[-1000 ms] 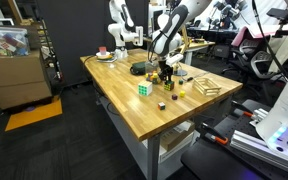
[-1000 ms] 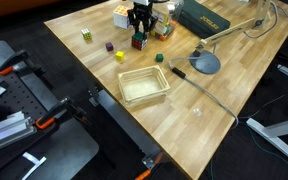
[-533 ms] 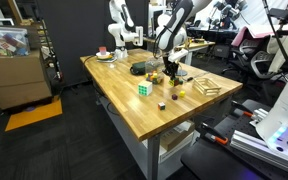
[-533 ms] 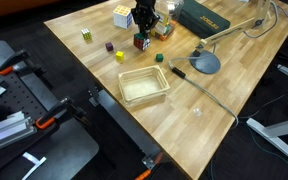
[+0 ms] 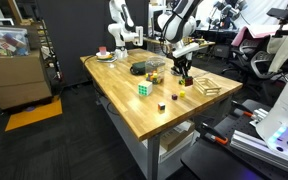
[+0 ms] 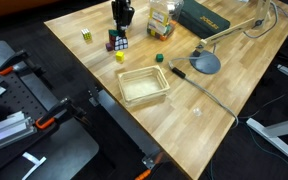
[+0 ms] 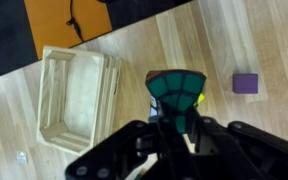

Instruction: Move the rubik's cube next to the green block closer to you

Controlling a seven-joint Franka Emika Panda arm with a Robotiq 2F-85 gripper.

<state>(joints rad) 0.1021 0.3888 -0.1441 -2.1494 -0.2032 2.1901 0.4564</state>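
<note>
Since last frame: I carried rubik's cube (image 7: 176,88) sideways over desk (image 6: 224,100). My end effector (image 7: 177,112) clamped on cube. Risk: cube looks skewed in grip; may twist free, drop near purple block (image 7: 246,83).

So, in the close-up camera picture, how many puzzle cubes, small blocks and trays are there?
Multicoloured puzzle cube, held in the black gripper: 1
Small purple block: 1
Pale rectangular tray: 1
Total: 3

A white jointed robot arm (image 5: 177,22) bent over the wooden counter (image 5: 134,105), wrist turned down toward the counter, black gripper (image 7: 179,122) hanging over the counter, jaws clamped on a small multicoloured rubik's cube (image 7: 176,90)
</note>
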